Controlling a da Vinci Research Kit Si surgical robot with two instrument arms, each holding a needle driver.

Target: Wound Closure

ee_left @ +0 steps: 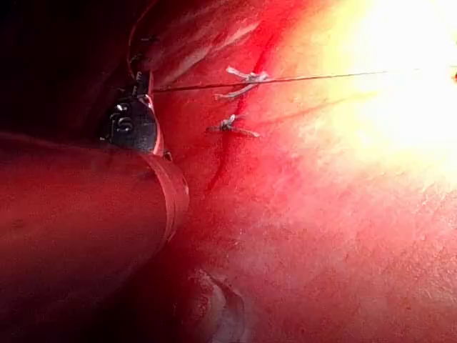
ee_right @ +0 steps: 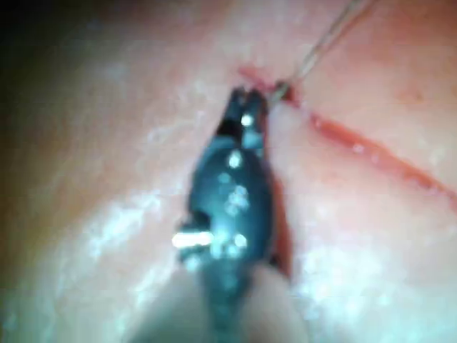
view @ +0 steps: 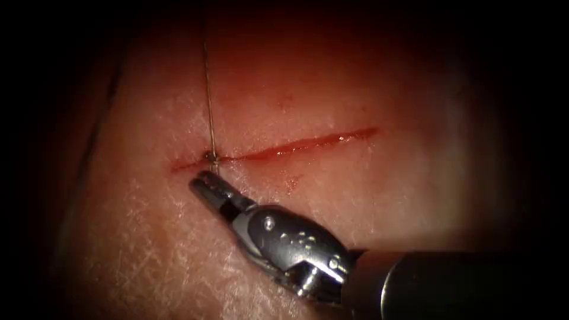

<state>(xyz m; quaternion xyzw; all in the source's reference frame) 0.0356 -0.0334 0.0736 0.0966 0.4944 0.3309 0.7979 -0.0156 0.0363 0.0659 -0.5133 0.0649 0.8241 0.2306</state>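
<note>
The cut [view: 278, 148] runs as a thin red line across the tissue [view: 367, 195], rising slightly toward the right in the endoscope view; its edges lie close together, with red fluid [view: 320, 141] glistening along the right half. At the cut's left end a thread [view: 209, 101] comes out of the tissue and runs straight up, taut, away from the cut; pale bare tissue lies open above the cut and to its right. The right tool [view: 204, 184] comes in from the lower right, its shaft low and its wrist bent so the tip points up and left; the tip sits just below the left end of the cut, right beside where the thread leaves the tissue. Its jaws look closed together, with nothing seen between them; whether they touch the thread cannot be told. In the left wrist view the thread [ee_left: 285, 79] stretches tight across the tissue past two small knots [ee_left: 243, 75] with short cut ends.
</note>
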